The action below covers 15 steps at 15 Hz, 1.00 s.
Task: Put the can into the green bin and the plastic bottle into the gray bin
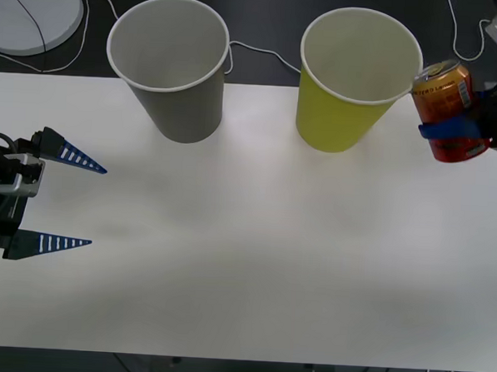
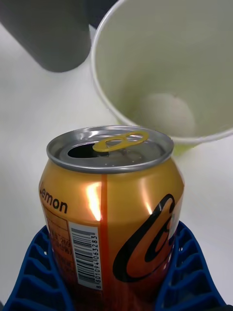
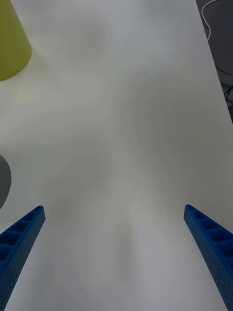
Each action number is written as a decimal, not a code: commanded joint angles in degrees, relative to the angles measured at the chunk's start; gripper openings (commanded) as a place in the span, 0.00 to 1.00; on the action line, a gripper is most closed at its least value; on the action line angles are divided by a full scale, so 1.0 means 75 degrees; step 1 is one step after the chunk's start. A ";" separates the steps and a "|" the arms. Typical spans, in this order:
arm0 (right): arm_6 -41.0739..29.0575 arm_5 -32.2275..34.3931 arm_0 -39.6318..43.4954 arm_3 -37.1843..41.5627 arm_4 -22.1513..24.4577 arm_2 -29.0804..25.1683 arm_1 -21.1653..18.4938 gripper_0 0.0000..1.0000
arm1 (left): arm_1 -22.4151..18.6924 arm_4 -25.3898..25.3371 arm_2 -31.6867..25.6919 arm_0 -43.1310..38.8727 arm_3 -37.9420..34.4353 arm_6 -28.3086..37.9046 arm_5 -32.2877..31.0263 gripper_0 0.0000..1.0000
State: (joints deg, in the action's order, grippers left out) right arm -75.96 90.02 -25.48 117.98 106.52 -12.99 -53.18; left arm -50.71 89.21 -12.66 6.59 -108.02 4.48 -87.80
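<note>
my right gripper [image 1: 453, 130] clamps the small red-orange drink can [image 1: 443, 104] just right of the yellow-green paper bin's [image 1: 354, 83] rim; i'd centre it over the mouth before releasing. left gripper [image 1: 77, 202] waits spread, near left.

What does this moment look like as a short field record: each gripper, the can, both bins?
right gripper: shut on the can, held tilted just beside the green bin's rim, at the table's right edge
can top: opened, tab up
green bin: upright, nothing inside
gray bin: upright, left of the green bin, nothing visible inside
left gripper: open, holding nothing, over the table's left side
table: white
</note>
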 commanded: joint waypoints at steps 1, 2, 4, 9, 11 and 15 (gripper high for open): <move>0.0003 -0.0002 -0.0951 -0.0778 -0.0082 0.0701 -0.0480 0.00 | 0.0000 0.0000 0.0000 0.0000 0.0000 0.0000 0.0000 1.00; 0.0003 -0.0002 -0.1361 -0.1106 -0.0105 0.0994 -0.0597 0.00 | 0.0000 0.0000 0.0000 0.0000 0.0000 0.0000 0.0000 1.00; 0.0003 -0.0002 -0.2041 -0.1739 -0.0140 0.1463 -0.0609 0.00 | 0.0000 0.0000 0.0000 0.0000 0.0000 0.0000 0.0000 1.00; 0.0097 -0.0002 -0.3576 -0.3180 -0.0023 0.2646 -0.0503 0.00 | 0.0000 0.0000 0.0000 0.0000 0.0000 0.0000 0.0000 1.00; 0.0179 -0.0002 -0.4127 -0.3778 0.0106 0.3010 -0.0281 0.00 | 0.0000 0.0000 0.0000 0.0000 0.0000 0.0000 0.0000 1.00; 0.0578 -0.0002 -0.4666 -0.4434 0.1020 0.3068 0.0422 0.00 | 0.0000 0.0000 0.0000 0.0000 0.0000 0.0000 0.0000 1.00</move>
State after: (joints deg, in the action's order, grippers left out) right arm -72.02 90.01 -59.98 85.33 112.73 10.07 -50.98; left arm -50.71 89.21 -12.66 6.59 -108.02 4.48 -87.80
